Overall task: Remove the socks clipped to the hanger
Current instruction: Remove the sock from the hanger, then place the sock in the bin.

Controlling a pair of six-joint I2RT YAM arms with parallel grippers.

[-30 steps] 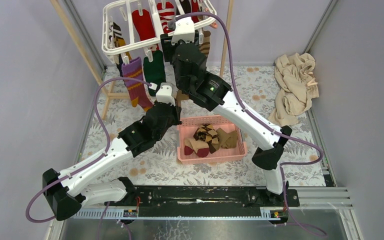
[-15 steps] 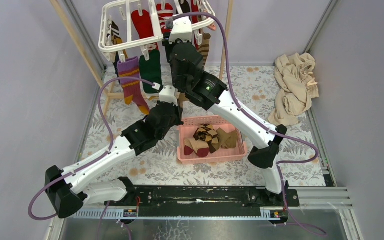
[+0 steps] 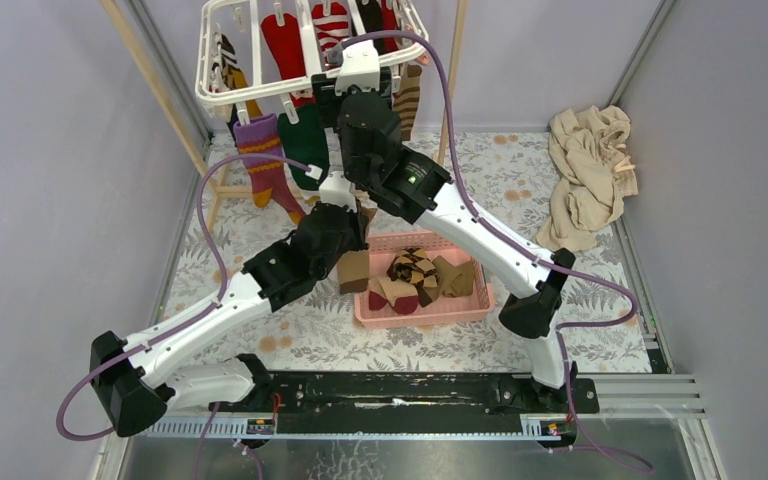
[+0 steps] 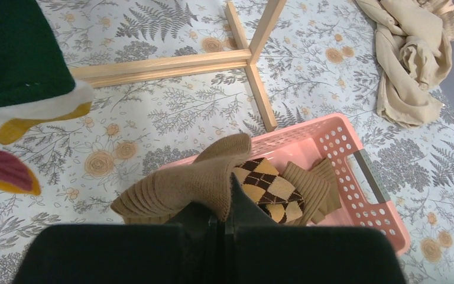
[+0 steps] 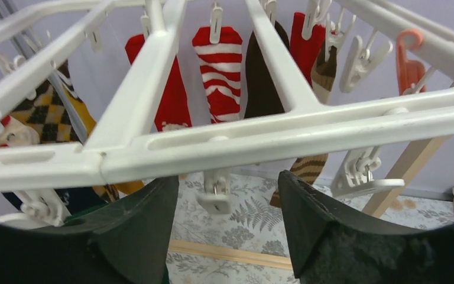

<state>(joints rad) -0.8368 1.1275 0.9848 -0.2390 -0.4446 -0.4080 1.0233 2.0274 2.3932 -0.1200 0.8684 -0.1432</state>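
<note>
1. Holding a tan sock (image 4: 189, 183), your left gripper (image 4: 224, 220) is clamped tight on it, raised just at the left edge of the pink basket (image 4: 346, 148).
2. Inside the basket lie an argyle sock (image 4: 266, 183) and other brown socks.
3. Your right gripper (image 5: 227, 183) stands wide, one finger on either side of a white clip (image 5: 216, 195), gripping nothing, beyond the basket's far side and well above it.
4. Your hanger (image 5: 272, 133) hangs there too, past the basket's far-left corner, with a red sock (image 5: 165, 89), a striped sock (image 5: 224, 71), a purple sock (image 3: 260, 150) and a green sock (image 3: 305, 145) clipped on.
</note>
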